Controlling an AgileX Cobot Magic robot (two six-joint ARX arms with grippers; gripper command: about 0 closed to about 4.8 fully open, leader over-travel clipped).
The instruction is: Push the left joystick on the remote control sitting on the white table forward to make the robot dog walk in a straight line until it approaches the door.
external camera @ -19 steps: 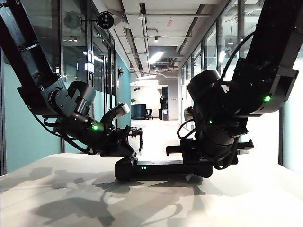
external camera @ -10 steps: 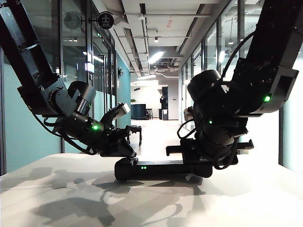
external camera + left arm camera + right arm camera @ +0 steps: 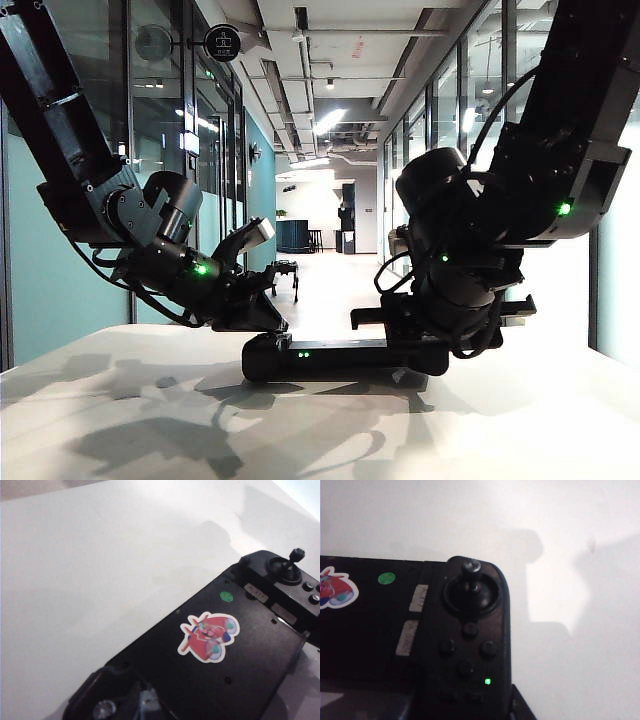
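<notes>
My left gripper (image 3: 262,308) sits low over the left end of the remote control (image 3: 340,357), which lies flat on the white table (image 3: 120,400), near the middle of its far edge in the exterior view. My right gripper (image 3: 405,322) presses down close over the controller's right end. In neither wrist view do my own fingertips show clearly, but my left claw is shut and my right claw is partly open, though I cannot tell whether either touches the casing.

From my left wrist, the remote control (image 3: 215,655) runs diagonally, with a red cartoon sticker (image 3: 208,636) and a small green dot (image 3: 226,597) on its flat middle. The left joystick itself is blurred under my wrist and I cannot pick it out. At the far end stands the right thumbstick (image 3: 295,557), upright on its thin stem, close to that end's rounded edge.

From my right wrist, that same thumbstick (image 3: 471,570) rises from its round well, hard by the controller's corner, with a cluster of buttons (image 3: 466,647) and a green light (image 3: 488,681) beside it. Bare white tabletop (image 3: 570,540) lies open past the controller's edges.

Beyond the table's far edge, the robot dog (image 3: 285,275) stands small in the corridor, with bright open floor stretching ahead between glass walls.
</notes>
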